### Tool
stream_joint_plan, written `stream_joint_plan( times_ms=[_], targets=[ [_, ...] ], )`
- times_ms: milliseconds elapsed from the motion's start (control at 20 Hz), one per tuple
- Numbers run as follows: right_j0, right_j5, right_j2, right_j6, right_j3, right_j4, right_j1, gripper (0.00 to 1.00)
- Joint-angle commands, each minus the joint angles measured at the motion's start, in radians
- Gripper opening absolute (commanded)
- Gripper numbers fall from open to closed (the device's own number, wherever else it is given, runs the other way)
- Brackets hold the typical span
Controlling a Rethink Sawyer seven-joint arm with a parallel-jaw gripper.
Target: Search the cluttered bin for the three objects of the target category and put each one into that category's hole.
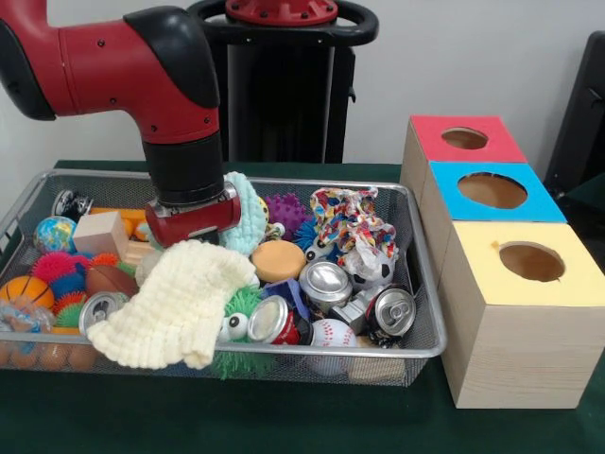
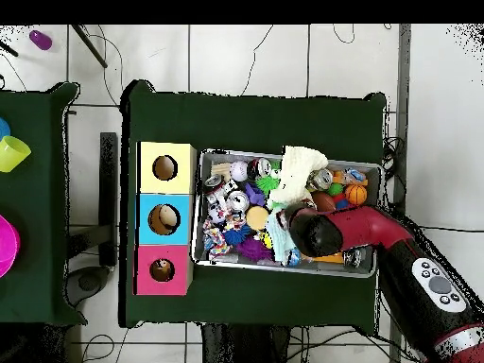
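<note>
**Operator:** Nearest the camera I have the green surface (image 1: 284, 421), then the wire bin (image 1: 430, 284) on it, heaped full. Right of the bin in the front view stand three wooden boxes, each with a hole on top: the yellow box (image 1: 525, 312) closest, the blue box (image 1: 487, 194) behind it, the red box (image 1: 463, 140) farthest. They touch in a row just beside the bin, which I judge keeps each drop short.

**Observer:** Where is the arm?

**Operator:** The arm (image 1: 123, 66) reaches down into the bin's left half. Its end effector (image 1: 192, 219) sits low in the clutter, just above a cream cloth (image 1: 175, 303) that drapes toward the front rim. It is closed, but I cannot tell whether it is gripping anything; the clutter hides the fingertips in the front view, and the wrist hides them from overhead.

**Observer:** And the targets?

**Operator:** The task doesn't name the category, so I'm guessing. Three drink cans lie together right of centre: one silver can (image 1: 326, 282), one red can (image 1: 274, 322), one dark can (image 1: 389, 312). A fourth can (image 1: 99, 310) peeks out by the cloth's left edge, so cans may not be it.

**Observer:** Other candidates?

**Operator:** Balls: a basketball (image 1: 24, 291), a football (image 1: 109, 280), a baseball (image 1: 333, 333). The cloth probably covers more, which I think is why the arm works there first.
</note>
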Motion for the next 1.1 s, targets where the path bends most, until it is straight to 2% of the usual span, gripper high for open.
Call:
stream_joint_plan(
  times_ms=[50,200,400,850,1100],
  targets=[
    [0.082,0.299,-0.068,-0.122,-0.073,0.077,-0.007,0.00],
    [0.078,0.297,-0.057,-0.149,-0.093,0.078,0.004,0.00],
    [0.079,0.317,-0.047,-0.149,-0.096,0.090,-0.022,0.00],
    [0.083,0.380,-0.037,-0.093,-0.028,0.154,-0.167,0.00],
    [0.084,0.401,-0.040,-0.088,-0.004,0.183,-0.222,0.00]
  ],
)
